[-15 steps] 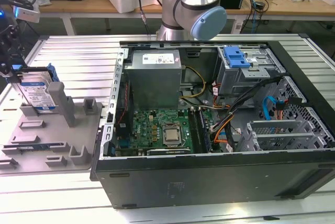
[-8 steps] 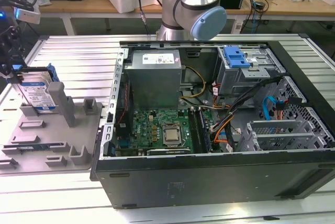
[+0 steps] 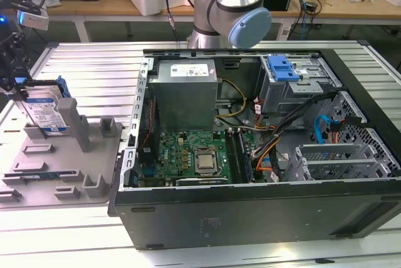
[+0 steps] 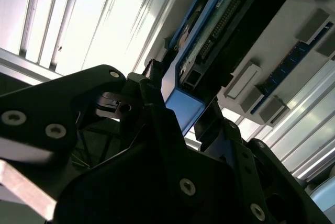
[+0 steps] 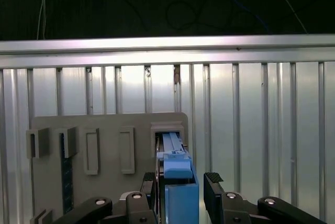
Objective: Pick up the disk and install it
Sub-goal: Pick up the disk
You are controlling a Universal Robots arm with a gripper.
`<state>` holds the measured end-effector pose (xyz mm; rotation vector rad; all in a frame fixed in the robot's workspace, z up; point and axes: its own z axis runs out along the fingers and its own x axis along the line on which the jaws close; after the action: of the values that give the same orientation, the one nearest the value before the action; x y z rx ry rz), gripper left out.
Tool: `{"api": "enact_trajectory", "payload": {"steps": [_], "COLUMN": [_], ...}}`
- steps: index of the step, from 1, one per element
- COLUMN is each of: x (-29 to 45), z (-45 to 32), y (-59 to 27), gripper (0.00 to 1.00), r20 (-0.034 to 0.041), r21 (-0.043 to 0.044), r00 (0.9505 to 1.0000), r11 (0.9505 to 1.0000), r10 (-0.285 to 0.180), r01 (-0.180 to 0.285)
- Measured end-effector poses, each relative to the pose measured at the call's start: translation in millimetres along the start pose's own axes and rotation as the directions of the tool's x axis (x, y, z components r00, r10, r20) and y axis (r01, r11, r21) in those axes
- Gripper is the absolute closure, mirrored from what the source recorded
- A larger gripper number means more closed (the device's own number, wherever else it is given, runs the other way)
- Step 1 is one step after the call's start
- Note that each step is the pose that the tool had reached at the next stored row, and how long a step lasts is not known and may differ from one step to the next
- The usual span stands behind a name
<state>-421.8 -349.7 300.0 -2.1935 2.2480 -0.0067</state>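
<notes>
Disk (image 3: 45, 110) upright in grey fixture (image 3: 69, 155), 9 o'clock of computer case (image 3: 250, 211), lower edge hidden in slot | gripper (image 5: 182, 178) released, straddling blue carrier, narrow gap at one finger | partly cut off at exterior view's left edge

Strong overhead glare on the metal slats (image 4: 78, 20), claw (image 4: 180, 110) in dark silhouette, black backdrop (image 5: 157, 4) beyond.

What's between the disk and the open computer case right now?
In the exterior view, the grey holder's upright posts stand between the disk and the computer case, on the holder's flat base.
</notes>
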Motion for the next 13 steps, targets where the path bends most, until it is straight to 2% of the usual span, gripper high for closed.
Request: {"api": "enact_trajectory", "payload": {"steps": [5,6,7,13], "x": [0.0,0.0,0.0,0.0], "z": [0.2,0.3,0.4,1.3], "y": [0.0,0.1,0.1,0.1], "gripper": [0.5,0.52,0.59,0.59], "r20": [0.0,0.0,0.0,-0.0006], "r21": [0.0001,0.0001,0.0002,0.0], "r00": [1.0,1.0,1.0,1.0], "r11": [1.0,1.0,1.0,1.0], "r10": [0.0,0.0,0.0,0.0], "r01": [0.0,0.0,0.0,0.0]}}
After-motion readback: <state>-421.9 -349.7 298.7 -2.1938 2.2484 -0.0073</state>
